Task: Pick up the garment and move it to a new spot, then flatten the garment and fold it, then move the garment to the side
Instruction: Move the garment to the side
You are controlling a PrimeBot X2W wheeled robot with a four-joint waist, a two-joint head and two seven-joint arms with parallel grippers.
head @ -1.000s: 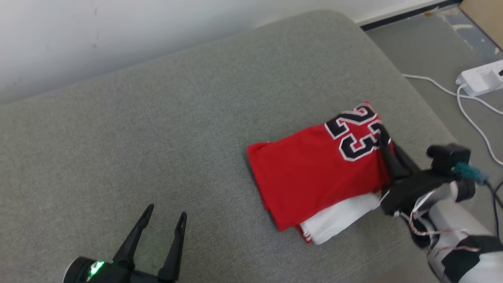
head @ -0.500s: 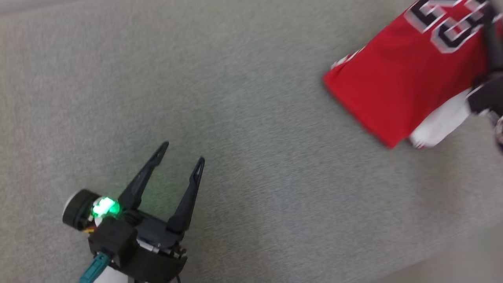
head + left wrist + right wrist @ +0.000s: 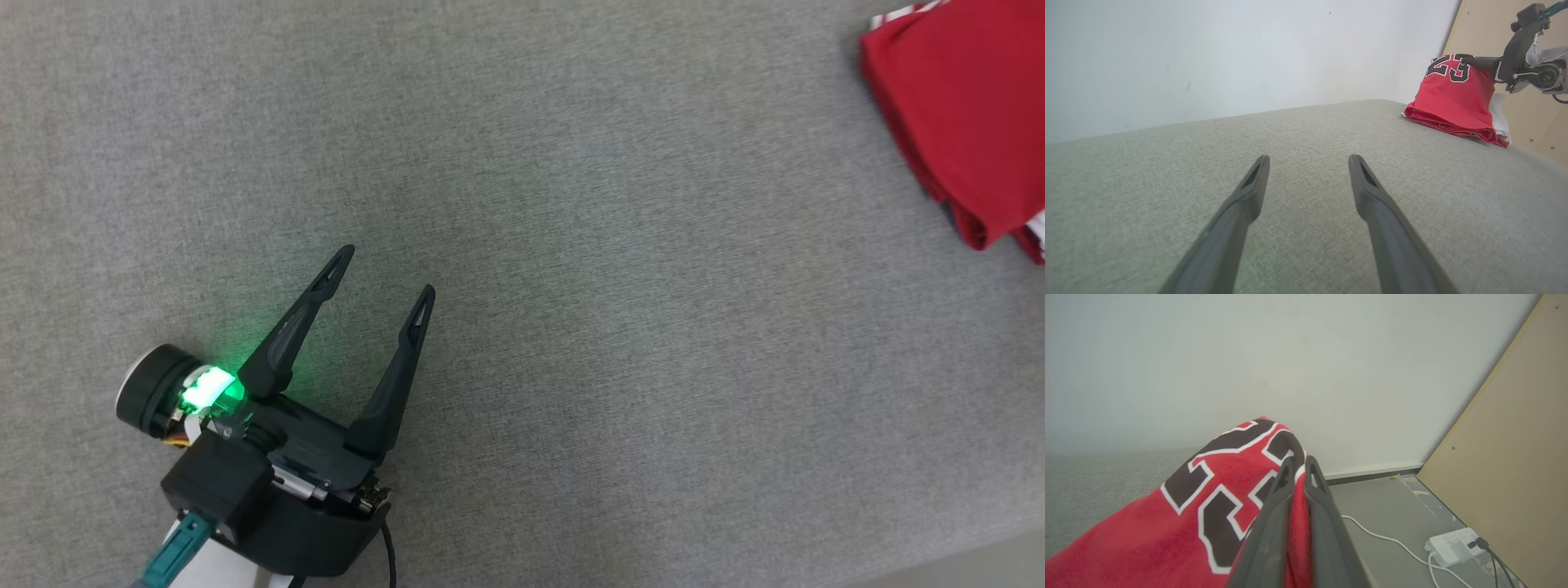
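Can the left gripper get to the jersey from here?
Probably yes: only cushion lies between the open left gripper and the jersey, whose far edge the right gripper pinches.

A grey woven-fabric padded bench (image 3: 620, 245) spreads wide and flat; on it, toward 2 o'clock in the head view, lies a folded red fabric garment (image 3: 963, 122) with black, white-edged numerals; its lower folds rest on the cloth, with a white layer showing beneath; past the bench, toward 4 o'clock in the right wrist view, a grey floor (image 3: 1396, 506) carries a white power strip (image 3: 1453, 547) and a white cable (image 3: 1384, 537).
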